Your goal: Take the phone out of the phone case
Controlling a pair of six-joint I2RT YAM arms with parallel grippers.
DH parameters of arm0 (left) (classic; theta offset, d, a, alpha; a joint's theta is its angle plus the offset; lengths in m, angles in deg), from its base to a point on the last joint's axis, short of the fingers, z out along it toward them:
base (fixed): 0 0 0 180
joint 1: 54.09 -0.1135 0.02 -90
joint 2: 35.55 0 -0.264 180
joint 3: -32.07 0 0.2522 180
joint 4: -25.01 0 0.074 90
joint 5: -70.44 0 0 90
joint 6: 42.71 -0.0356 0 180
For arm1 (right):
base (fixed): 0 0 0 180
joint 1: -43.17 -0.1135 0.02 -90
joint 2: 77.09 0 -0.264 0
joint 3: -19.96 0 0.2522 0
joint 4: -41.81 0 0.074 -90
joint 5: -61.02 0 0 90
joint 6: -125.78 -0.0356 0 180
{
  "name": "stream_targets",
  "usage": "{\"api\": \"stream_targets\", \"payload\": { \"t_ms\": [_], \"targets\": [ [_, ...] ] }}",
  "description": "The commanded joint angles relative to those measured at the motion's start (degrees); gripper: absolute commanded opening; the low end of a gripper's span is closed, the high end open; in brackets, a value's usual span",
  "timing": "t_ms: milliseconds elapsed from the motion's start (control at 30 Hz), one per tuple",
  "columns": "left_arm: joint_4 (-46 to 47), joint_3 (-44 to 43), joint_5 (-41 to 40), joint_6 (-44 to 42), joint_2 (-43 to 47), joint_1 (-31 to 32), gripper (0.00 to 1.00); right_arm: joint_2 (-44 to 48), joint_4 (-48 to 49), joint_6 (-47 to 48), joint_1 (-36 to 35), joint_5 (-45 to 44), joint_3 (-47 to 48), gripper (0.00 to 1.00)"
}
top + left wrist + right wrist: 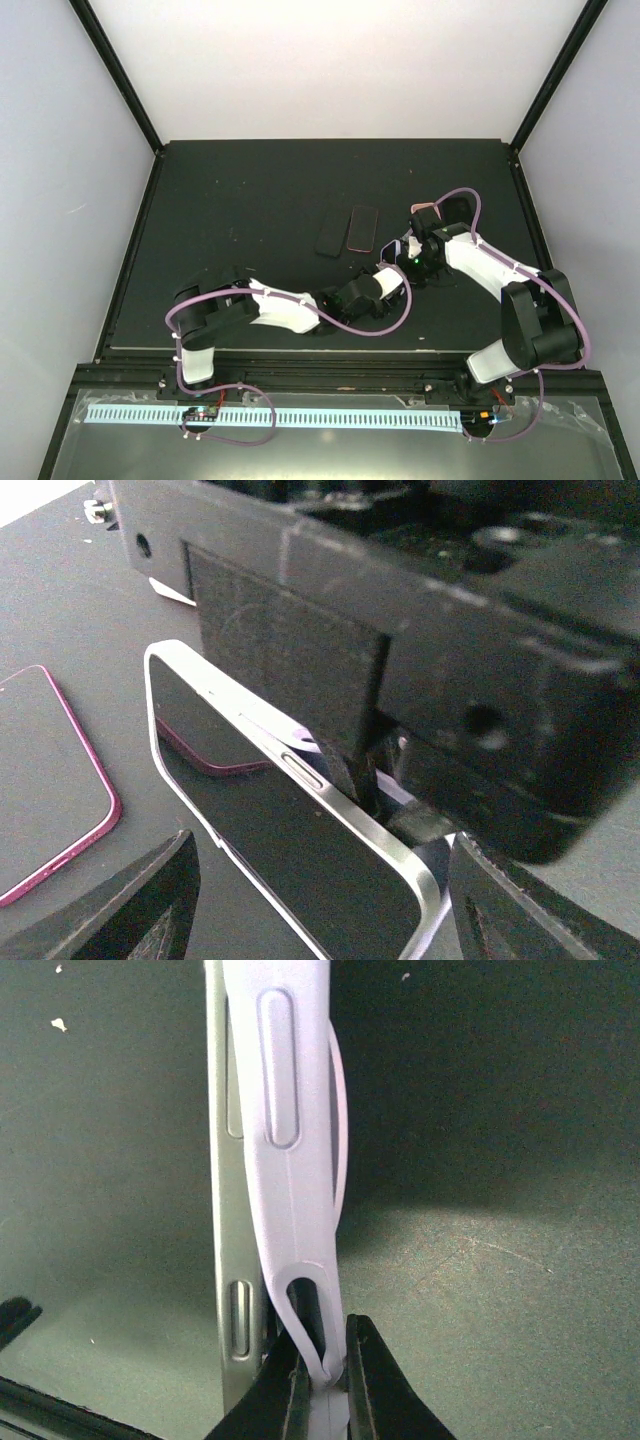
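Observation:
A phone (pixel 300 870) with a silver frame and dark screen is held above the table, partly out of its lavender case (pixel 290 1150). My right gripper (pixel 322 1375) is shut on the lower rim of the case, which is peeled away from the phone's silver side (pixel 228 1260). My left gripper (pixel 322 845) is open wide and straddles the phone's end. Its right finger (pixel 500 910) is close to the phone's corner, and table shows between the left finger (pixel 150 900) and the phone's edge. In the top view both grippers meet right of centre, left (pixel 390 283) and right (pixel 408 252).
Two other phones lie flat on the black table (pixel 250 190) behind the grippers, a dark one (pixel 328 235) and a pink-edged one (pixel 362 228). The pink-edged one also shows in the left wrist view (pixel 50 780). White walls stand around the table.

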Motion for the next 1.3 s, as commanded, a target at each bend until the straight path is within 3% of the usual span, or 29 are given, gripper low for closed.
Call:
{"api": "stream_targets", "payload": {
  "t_ms": [0, 533, 767, 1000, 1133, 1267],
  "targets": [
    [-0.2, -3.2, -3.6, -0.3, -2.1, 0.2, 0.69, 0.5, 3.8, -0.4, 0.2, 1.7, -0.9, 0.01],
    [-5.6, -1.3, -24.4, -5.3, -1.4, 0.1, 0.53, 2.3, 3.3, 2.2, 1.1, 8.1, -2.1, 0.01],
    [-5.4, -1.3, -25.3, -4.3, -1.6, -0.7, 0.38, 3.4, 2.8, 2.7, 1.1, 9.9, -2.4, 0.01],
    [-4.4, -1.7, -25.5, -4.5, -0.9, -0.7, 0.03, 4.7, 2.8, 3.3, 1.1, 10.9, -2.2, 0.01],
    [-5.3, -1.5, -26.0, -2.0, 0.9, -0.7, 0.02, 5.9, 3.3, 4.5, 1.1, 12.6, -2.1, 0.01],
    [-6.1, -0.7, -24.8, 0.4, 4.0, -0.7, 0.01, 7.9, 3.3, 5.4, 1.2, 8.8, -2.3, 0.01]
  ]
}}
